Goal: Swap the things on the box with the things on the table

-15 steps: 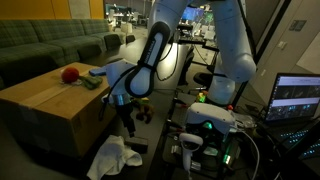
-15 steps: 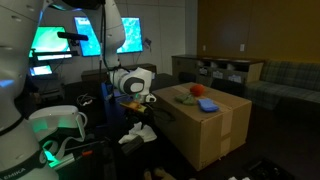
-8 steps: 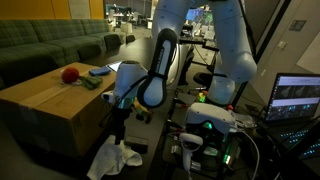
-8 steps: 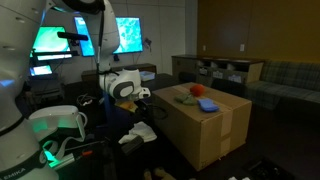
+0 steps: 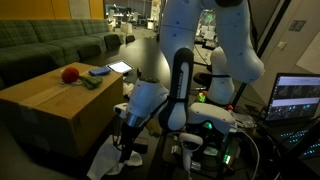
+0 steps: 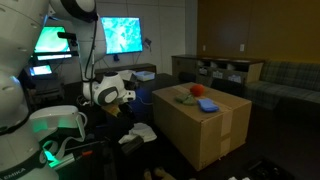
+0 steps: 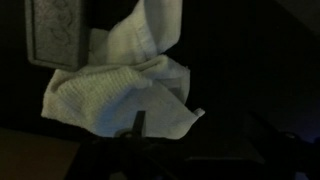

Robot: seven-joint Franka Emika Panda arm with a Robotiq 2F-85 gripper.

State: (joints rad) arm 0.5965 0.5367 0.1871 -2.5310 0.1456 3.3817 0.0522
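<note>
Right, gripper [image 5: 128, 151] low over white cloth [image 5: 108, 159], jaws spread, gripping nothing. Cloth crumpled on black table [image 7: 255, 60], near box [image 5: 50, 105] lower corner. Red item [image 5: 69, 73], green item [image 5: 90, 84], blue item [image 5: 98, 71] on box top.

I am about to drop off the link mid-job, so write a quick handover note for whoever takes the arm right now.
Gripper: open, empty, low over the white cloth; contact cannot be told.
White cloth: crumpled on the black table, beside the box.
Box top: red thing, green thing and blue thing.
Done: nothing swapped yet.
Left: probably grasp the cloth and put it on the box, then bring the three things down to the table.
</note>
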